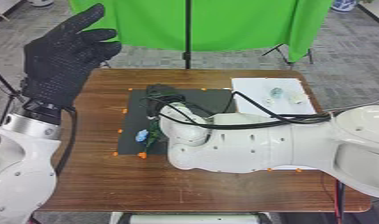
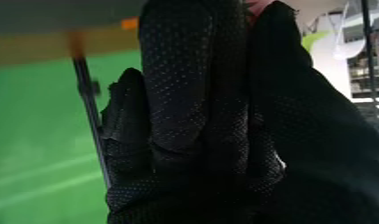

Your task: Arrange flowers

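In the head view, my right hand [image 1: 161, 95] is over the back left of the dark mat [image 1: 137, 117], partly hidden by its arm and cables. The right wrist view has my right hand [image 2: 199, 105] with a pink flower [image 2: 260, 6] pinched between thumb and fingers; most of the flower is hidden. A blue flower [image 1: 142, 135] with green leaves lies on the mat, just left of the right wrist. My left hand [image 1: 68, 60] is raised above the table's back left corner, fingers relaxed and holding nothing. Two pale, clear objects [image 1: 276, 93] are on the white sheet.
The white sheet [image 1: 248, 87] covers the back right of the brown table [image 1: 97, 185]. Orange marks dot the mat's surroundings. Black cables loop over the right forearm. Behind the table, a green cloth [image 1: 150, 30] hangs with a dark pole in front.
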### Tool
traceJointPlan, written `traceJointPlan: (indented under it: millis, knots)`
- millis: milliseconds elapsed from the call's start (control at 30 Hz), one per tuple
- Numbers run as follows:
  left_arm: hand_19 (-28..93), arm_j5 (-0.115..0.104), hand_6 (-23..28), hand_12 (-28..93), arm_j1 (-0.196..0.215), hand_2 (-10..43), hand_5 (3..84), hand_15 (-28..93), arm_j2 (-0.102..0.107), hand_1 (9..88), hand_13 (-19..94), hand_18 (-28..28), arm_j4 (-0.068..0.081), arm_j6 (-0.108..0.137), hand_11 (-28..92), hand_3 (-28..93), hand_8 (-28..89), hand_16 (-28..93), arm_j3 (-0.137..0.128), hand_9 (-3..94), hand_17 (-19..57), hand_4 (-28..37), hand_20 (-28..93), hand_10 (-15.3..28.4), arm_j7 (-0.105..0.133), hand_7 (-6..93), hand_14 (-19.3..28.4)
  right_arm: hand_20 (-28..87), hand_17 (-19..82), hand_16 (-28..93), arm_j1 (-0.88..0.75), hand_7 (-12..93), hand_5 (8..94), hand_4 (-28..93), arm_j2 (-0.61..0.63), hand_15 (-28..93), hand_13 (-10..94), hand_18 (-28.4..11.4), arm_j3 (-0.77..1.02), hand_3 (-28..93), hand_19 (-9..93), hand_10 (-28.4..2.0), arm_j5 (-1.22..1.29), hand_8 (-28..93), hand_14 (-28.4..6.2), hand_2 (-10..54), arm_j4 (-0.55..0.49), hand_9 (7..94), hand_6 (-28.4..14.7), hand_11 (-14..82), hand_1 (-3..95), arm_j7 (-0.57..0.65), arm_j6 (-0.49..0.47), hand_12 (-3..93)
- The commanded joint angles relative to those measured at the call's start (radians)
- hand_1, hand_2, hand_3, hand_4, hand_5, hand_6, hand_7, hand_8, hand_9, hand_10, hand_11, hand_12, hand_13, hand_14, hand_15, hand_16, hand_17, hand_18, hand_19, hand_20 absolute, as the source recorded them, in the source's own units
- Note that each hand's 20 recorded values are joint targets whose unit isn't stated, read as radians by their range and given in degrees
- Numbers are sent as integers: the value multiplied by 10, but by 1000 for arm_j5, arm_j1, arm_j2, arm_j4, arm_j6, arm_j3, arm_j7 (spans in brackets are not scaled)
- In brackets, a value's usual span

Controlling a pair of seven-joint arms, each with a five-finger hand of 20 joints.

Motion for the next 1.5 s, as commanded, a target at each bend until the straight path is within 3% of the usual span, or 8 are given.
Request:
traceJointPlan:
  millis: [33, 433, 800, 900, 1000, 1133, 1333, 1500]
  knots:
    - [629, 3, 99, 121, 7, 77, 379, 622, -8, 230, 271, 250, 6, -18, 345, 791, -100, -126, 10, 359, -48, -225, 246, 222, -4, 148, 284, 249, 408, 198, 2, 173, 800, -283, -19, 506, 846, -146, 11, 529, 932, -27, 51, -2, -19, -95, 10, 925, 57, 42, 613, 5, 25, 267]
    - [629, 4, 99, 122, 28, 77, 378, 623, -12, 229, 270, 250, 6, -21, 346, 792, -100, -126, -3, 359, -49, -225, 246, 222, -1, 147, 284, 259, 410, 191, -12, 150, 748, -283, -20, 509, 845, -139, 60, 496, 932, -26, 169, -24, -17, -95, 22, 866, 49, 27, 597, 10, 58, 219]
    - [629, 7, 99, 121, 34, 78, 379, 622, -18, 230, 270, 250, 7, -25, 347, 791, -101, -126, -7, 359, -49, -225, 245, 222, -2, 149, 284, 267, 412, 189, -12, 155, 700, -283, -17, 504, 848, -138, 75, 506, 932, -35, 206, -44, -15, -82, 21, 804, 38, 77, 570, 7, 59, 156]
    - [629, 5, 99, 121, 37, 78, 378, 621, -17, 230, 269, 249, 5, -21, 347, 791, -101, -126, -9, 359, -48, -225, 246, 222, 0, 149, 284, 271, 412, 189, -25, 152, 673, -283, -14, 505, 845, -141, 97, 543, 932, -44, 214, -56, -18, -88, 21, 780, 33, 97, 548, 10, 7, 140]
    - [629, 5, 99, 121, 35, 77, 379, 622, -17, 229, 269, 249, 7, -25, 347, 792, -101, -126, -8, 359, -48, -224, 245, 222, 1, 148, 284, 277, 399, 185, -29, 151, 619, -283, -12, 511, 832, -155, 96, 608, 932, -73, 212, -126, -27, -95, 23, 731, 30, 132, 513, 6, -2, 108]
    - [629, 5, 99, 120, 39, 78, 378, 622, -17, 229, 270, 249, 5, -20, 347, 792, -101, -126, -9, 359, -49, -224, 245, 222, 2, 147, 284, 279, 394, 181, -33, 153, 609, -283, -13, 516, 828, -161, 97, 614, 932, -86, 192, -131, -35, -95, 27, 727, 31, 138, 506, 18, -14, 109]
    - [629, 3, 99, 121, 40, 79, 378, 622, -19, 231, 270, 249, 6, -16, 347, 790, -100, -126, -8, 359, -49, -225, 245, 222, 2, 148, 284, 276, 388, 174, -37, 154, 611, -283, -5, 515, 825, -171, 105, 615, 932, -89, 198, -132, -39, -95, 33, 730, 32, 139, 501, 24, -14, 108]
    - [629, 3, 99, 121, 68, 79, 379, 623, -21, 231, 269, 249, -1, -8, 346, 790, -101, -126, -25, 359, -49, -225, 244, 222, 6, 148, 284, 272, 385, 172, -35, 154, 611, -283, 0, 514, 822, -171, 108, 619, 932, -88, 208, -132, -42, -95, 22, 723, 33, 135, 498, 3, 16, 106]
